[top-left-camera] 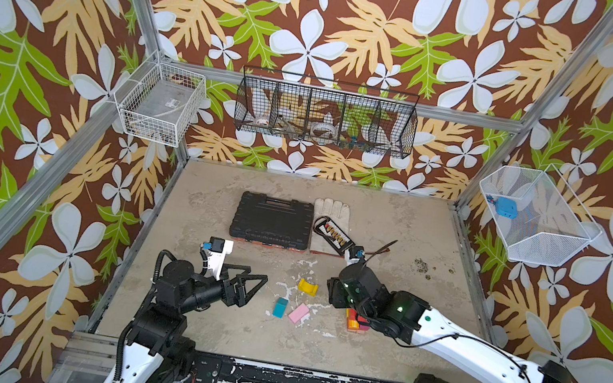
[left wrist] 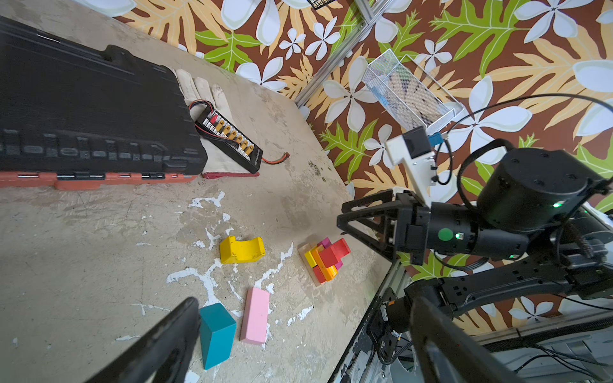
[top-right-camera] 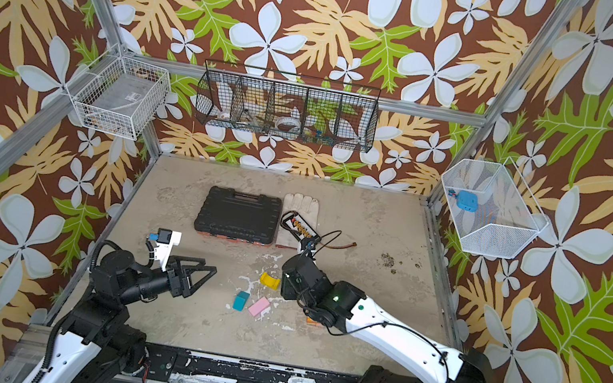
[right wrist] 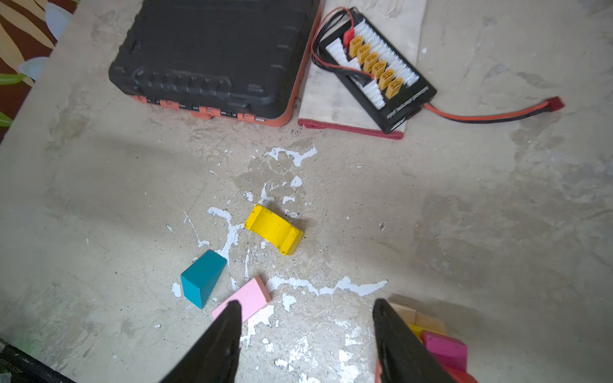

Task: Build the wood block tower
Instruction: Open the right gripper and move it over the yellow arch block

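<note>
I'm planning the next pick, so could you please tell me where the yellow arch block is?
In a top view, the yellow arch block lies centrally, just beyond the teal block and pink block.

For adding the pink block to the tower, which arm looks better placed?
Probably right. The right gripper is open, with the pink block by one finger and the tower by the other. The left gripper is open too, but farther from the tower.
</note>
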You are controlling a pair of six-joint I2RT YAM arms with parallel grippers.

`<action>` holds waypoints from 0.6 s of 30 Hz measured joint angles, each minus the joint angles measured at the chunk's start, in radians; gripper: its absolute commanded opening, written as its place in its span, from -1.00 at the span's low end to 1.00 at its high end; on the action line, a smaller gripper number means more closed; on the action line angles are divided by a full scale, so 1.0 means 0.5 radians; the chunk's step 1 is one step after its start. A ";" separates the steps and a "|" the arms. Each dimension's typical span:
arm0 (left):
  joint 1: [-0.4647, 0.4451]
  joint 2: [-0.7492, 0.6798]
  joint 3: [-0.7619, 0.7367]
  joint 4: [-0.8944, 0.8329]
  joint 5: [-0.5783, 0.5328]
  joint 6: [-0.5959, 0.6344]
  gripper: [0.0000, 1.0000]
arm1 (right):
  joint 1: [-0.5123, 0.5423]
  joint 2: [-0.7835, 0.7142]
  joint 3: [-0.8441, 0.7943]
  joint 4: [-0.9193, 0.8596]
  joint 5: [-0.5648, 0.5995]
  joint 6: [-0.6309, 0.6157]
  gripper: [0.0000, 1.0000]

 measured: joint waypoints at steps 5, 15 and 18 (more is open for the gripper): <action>0.000 0.002 0.000 0.000 0.000 0.000 1.00 | 0.003 0.214 0.011 0.105 -0.077 -0.006 0.18; 0.000 0.003 0.000 0.001 0.000 0.000 1.00 | 0.005 0.591 0.105 0.226 -0.159 -0.003 0.06; 0.000 -0.002 0.000 0.000 0.000 0.000 1.00 | 0.005 0.734 0.169 0.253 -0.162 0.003 0.07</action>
